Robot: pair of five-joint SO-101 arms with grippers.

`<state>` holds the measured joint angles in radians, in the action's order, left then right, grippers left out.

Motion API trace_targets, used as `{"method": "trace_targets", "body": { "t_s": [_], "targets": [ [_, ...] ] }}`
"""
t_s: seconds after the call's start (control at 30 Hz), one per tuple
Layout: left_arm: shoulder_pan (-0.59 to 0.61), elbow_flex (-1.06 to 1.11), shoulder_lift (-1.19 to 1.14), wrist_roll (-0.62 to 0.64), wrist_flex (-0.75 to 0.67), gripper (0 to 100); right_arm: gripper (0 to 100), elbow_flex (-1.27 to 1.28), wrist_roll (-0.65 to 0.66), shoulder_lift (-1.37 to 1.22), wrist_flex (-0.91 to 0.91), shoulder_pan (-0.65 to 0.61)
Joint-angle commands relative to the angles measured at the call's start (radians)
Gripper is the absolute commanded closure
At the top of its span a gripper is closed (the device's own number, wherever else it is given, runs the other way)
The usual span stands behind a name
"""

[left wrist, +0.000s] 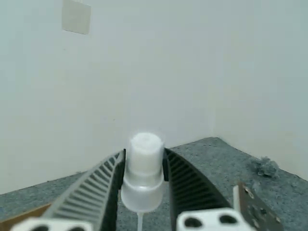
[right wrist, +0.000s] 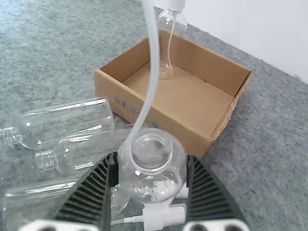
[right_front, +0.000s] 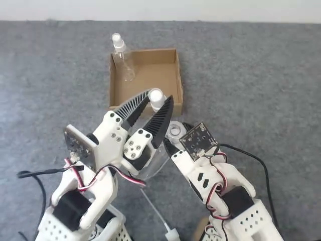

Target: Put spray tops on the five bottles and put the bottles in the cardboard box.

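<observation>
My left gripper (right_front: 158, 97) (left wrist: 143, 156) is shut on a white spray top (right_front: 156, 96) (left wrist: 143, 166), held high over the near edge of the cardboard box (right_front: 174, 75) (right wrist: 192, 98). Its thin tube (right wrist: 150, 72) hangs down to the open neck of a clear bottle (right_front: 174, 131) (right wrist: 153, 161). My right gripper (right wrist: 151, 164) is shut on that upright bottle just in front of the box. A capped bottle (right_front: 122, 56) (right wrist: 171, 21) stands in the box's far corner. Three uncapped bottles (right wrist: 65, 120) lie beside the box.
A loose spray top (right_front: 171, 234) (right wrist: 159, 217) with its tube lies on the grey carpet near the arm bases. The lying bottles sit partly under the left arm (right_front: 100, 150). Open carpet stretches to the far left and right of the box.
</observation>
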<state>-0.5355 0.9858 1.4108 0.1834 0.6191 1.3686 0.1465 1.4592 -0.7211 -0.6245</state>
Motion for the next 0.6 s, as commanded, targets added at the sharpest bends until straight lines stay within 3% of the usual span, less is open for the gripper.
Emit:
{"method": "trace_targets", "body": {
  "t_s": [0.0, 0.57],
  "targets": [
    [0.0, -0.021, 0.017, -0.003, -0.038, 99, 97.2, -0.014, 0.012, -0.008, 0.027, -0.008],
    [-0.002, -0.004, 0.017, 0.0, -0.083, 99, 97.2, -0.012, 0.035, -0.008, 0.027, -0.027]
  ]
}}
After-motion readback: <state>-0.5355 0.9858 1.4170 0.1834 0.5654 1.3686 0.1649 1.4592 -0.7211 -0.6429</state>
